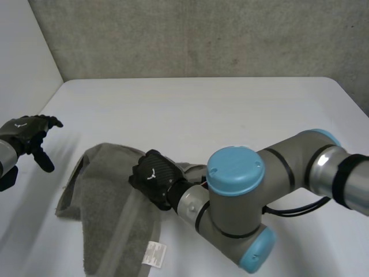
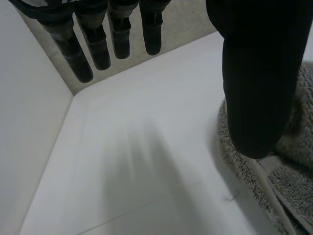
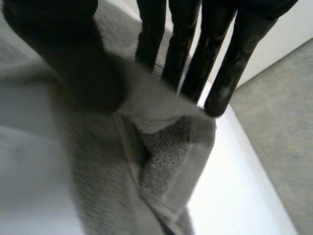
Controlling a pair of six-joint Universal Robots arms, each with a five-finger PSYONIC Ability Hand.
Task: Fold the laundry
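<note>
A grey towel lies crumpled at the table's front left, with a white label at its near end. My right hand rests on the towel's right edge. In the right wrist view a fold of the towel is pinched between the thumb and the fingers. My left hand hovers at the far left, apart from the towel, its fingers straight and spread. In the left wrist view the towel's edge lies beside the thumb.
The white table stretches bare behind and right of the towel. A grey wall stands at its far edge and a white wall along the left side. My right arm crosses the front right of the table.
</note>
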